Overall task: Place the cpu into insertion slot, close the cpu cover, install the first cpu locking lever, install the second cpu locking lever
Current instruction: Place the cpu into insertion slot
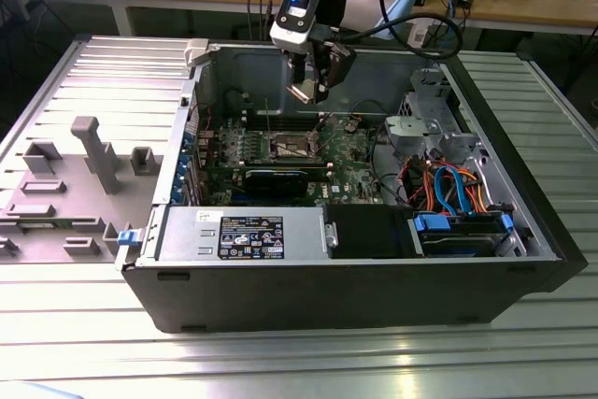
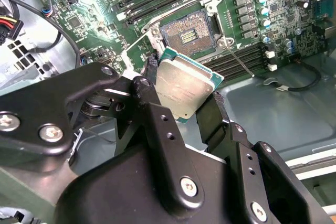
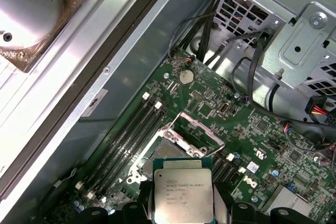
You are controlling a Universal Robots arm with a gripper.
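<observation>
Two-finger gripper clamped on cpu by opposite rim edges, holds it in air above open insertion slot, clear of motherboard. Judged light, stiff, thin; metal top likely slippery, underside contacts and socket pins fragile. Grip edges only, keep level.

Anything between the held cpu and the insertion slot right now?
Nothing. In the second wrist view the cpu hangs apart from the open insertion slot, with no part or cable between them.
</observation>
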